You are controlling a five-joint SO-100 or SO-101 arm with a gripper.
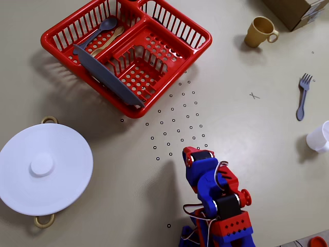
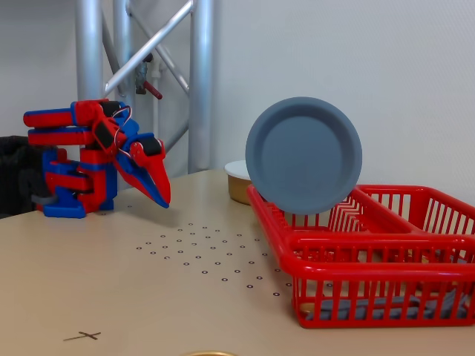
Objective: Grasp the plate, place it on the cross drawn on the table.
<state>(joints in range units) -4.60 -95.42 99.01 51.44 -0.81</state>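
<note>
The slate-blue plate (image 1: 108, 77) stands on edge in the red basket (image 1: 175, 25); from above it shows as a thin slanted strip. In the fixed view the plate (image 2: 304, 156) faces the camera, upright against the basket (image 2: 371, 256). The cross (image 1: 254, 95) is a small pen mark on the beige table (image 1: 257, 170), right of the dot grid and well away from the basket; in the fixed view the cross (image 2: 83, 336) lies near the front edge. My red-and-blue gripper (image 1: 198, 153) (image 2: 165, 199) hangs folded near the arm's base, tip down, shut and empty, far from the plate.
Two spoons (image 1: 103, 33) lie in the basket's rear compartment. A large white lid (image 1: 43, 167) covers a pot at the left. A yellow mug (image 1: 259, 32), a blue-grey fork (image 1: 303, 96), a white cup (image 1: 321, 136) and a cardboard box (image 1: 295, 10) sit at the right.
</note>
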